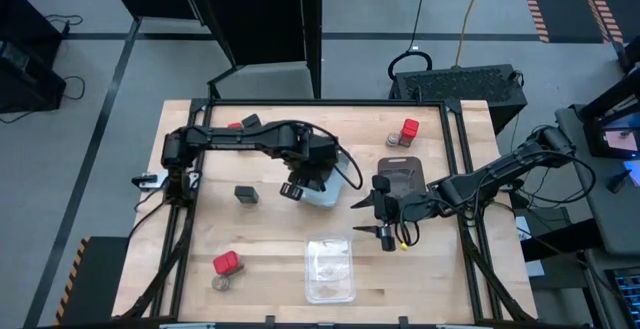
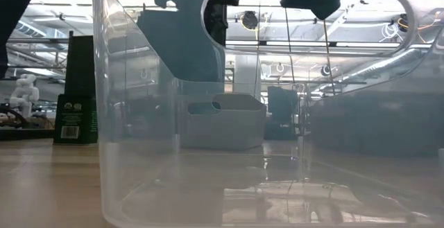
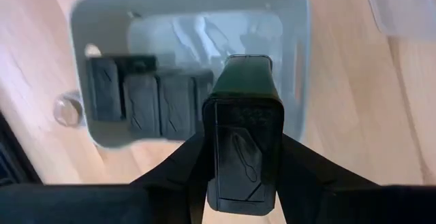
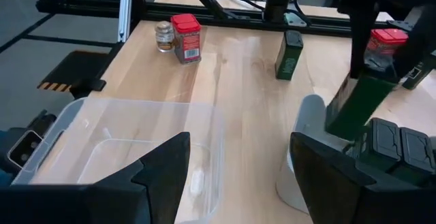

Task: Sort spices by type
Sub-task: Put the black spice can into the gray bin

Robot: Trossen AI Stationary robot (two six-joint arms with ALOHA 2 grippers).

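Dark green tin [image 3: 242, 142], red-topped tin [image 4: 186, 37], pale grey tray [image 3: 293, 20]

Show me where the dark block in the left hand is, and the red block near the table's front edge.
dark block [image 3: 243, 149], left wrist view, its front face.
red block [image 1: 226, 262], high view, its top.
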